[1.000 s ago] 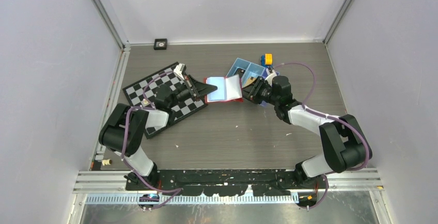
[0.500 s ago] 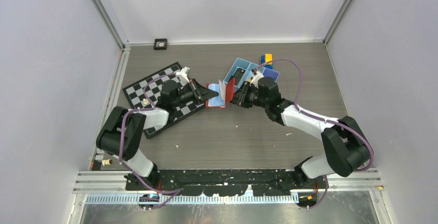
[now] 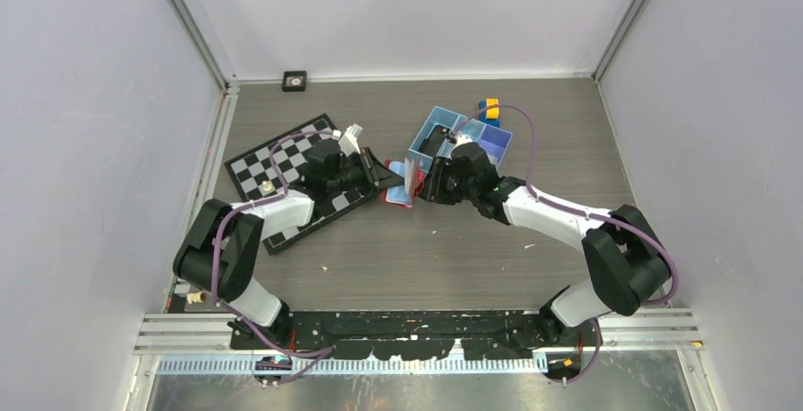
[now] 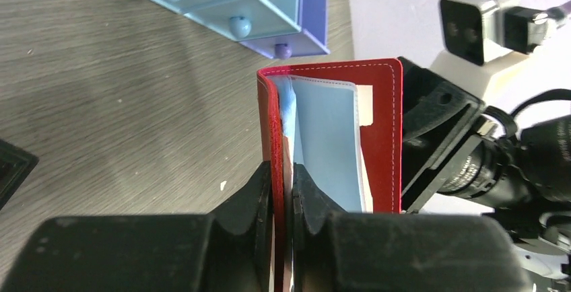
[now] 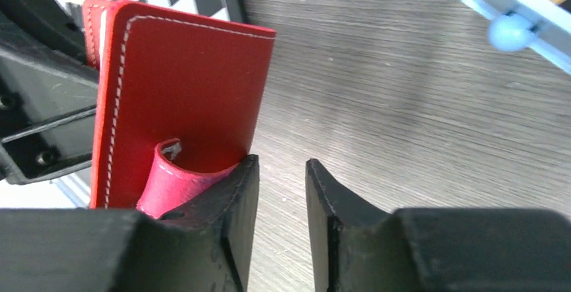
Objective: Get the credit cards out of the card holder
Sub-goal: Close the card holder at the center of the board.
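Two wrist views differ: one shows the left gripper clamping the upright card holder by one cover, pale lining exposed — the other, the right gripper parted beside its tab. Both arms meet mid-table.

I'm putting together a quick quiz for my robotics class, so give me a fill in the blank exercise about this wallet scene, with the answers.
1. The left gripper is clamped on one flap of the ____ card holder.
2. The right gripper stands ____, with only bare table showing through its gap.
3. The card holder's inner lining is pale ____.
4. The board beneath the left arm has a ____ pattern.

Missing words: red; open; blue; checkered.
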Action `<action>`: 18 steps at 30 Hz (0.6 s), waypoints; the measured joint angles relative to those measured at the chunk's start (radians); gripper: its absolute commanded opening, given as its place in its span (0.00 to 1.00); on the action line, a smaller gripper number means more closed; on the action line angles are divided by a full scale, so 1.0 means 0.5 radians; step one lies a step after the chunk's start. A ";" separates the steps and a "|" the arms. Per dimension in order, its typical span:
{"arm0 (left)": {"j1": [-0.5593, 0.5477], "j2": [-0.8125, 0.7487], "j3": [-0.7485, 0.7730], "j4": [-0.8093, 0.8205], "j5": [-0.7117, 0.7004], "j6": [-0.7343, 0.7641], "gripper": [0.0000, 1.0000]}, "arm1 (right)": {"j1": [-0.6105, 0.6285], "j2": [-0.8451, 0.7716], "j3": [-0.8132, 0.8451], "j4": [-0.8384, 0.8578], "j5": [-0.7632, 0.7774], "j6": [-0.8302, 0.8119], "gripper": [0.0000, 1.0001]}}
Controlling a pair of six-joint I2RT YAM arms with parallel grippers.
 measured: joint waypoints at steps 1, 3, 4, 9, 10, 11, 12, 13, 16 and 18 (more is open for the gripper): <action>-0.004 0.000 0.004 -0.034 -0.011 0.020 0.12 | 0.007 0.000 0.008 -0.034 0.040 -0.013 0.41; -0.016 0.005 0.018 -0.111 -0.036 0.052 0.11 | 0.017 -0.003 0.030 -0.117 0.150 -0.034 0.43; -0.021 0.007 0.021 -0.133 -0.042 0.066 0.11 | 0.019 -0.005 0.035 -0.140 0.182 -0.039 0.44; -0.025 0.087 0.037 -0.221 -0.055 0.112 0.10 | 0.023 -0.035 0.043 -0.197 0.263 -0.071 0.47; -0.025 0.109 0.042 -0.236 -0.055 0.127 0.10 | 0.031 -0.035 0.046 -0.198 0.262 -0.081 0.50; -0.025 0.132 0.045 -0.246 -0.055 0.137 0.10 | 0.042 -0.035 0.047 -0.199 0.257 -0.091 0.52; -0.025 0.149 0.046 -0.251 -0.056 0.139 0.09 | 0.055 -0.035 0.048 -0.198 0.251 -0.097 0.55; -0.025 0.172 0.047 -0.252 -0.053 0.141 0.09 | 0.067 -0.035 0.048 -0.198 0.240 -0.107 0.57; -0.025 0.256 0.047 -0.234 -0.042 0.137 0.09 | 0.097 -0.035 0.056 -0.196 0.166 -0.137 0.59; -0.025 0.332 0.046 -0.195 -0.023 0.128 0.09 | 0.105 -0.025 0.072 -0.194 0.110 -0.143 0.59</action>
